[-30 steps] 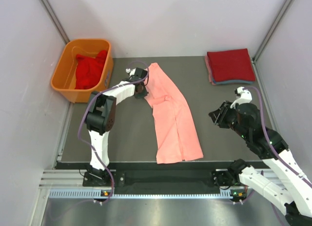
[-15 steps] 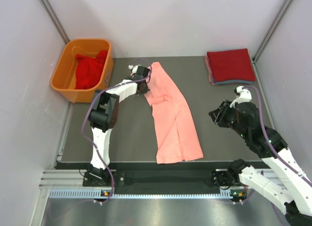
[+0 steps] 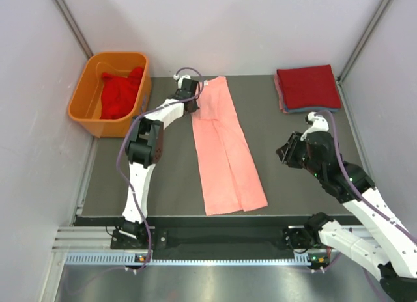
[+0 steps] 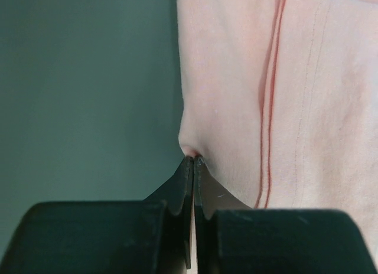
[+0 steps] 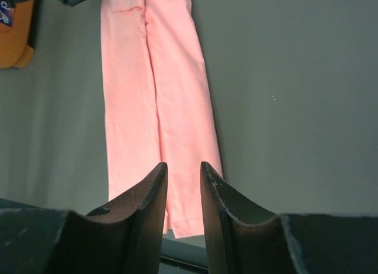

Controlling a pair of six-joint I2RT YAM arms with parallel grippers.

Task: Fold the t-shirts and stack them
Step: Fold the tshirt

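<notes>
A: Surface and enclosure?

B: Dark grey mat (image 3: 300,185), flat, with pale walls (image 3: 228,28) on three sides and a metal rail (image 3: 215,240) along the near edge. An orange tub (image 3: 83,100) stands at the mat's far left corner, with crumpled red t-shirts (image 3: 120,94) inside it.

A: The work item?

B: The salmon-pink t-shirt (image 3: 221,146) lies on the mat as a long narrow strip, running from far centre toward the near edge. A folded stack (image 3: 307,87), red on top, sits in the far right corner.

A: The claws?

B: The left gripper (image 4: 194,163) is fully closed, pinching the strip's left edge near its far end. The right gripper (image 5: 183,170) hovers over bare mat to the right of the strip, jaws slightly parted and holding nothing.

A: Limits on observation?

B: The number of garments in the tub cannot be determined. The stack's lower layers show only as thin edges. The right arm runs out of frame at the lower right. The left wrist view crops the shirt on three sides.
</notes>
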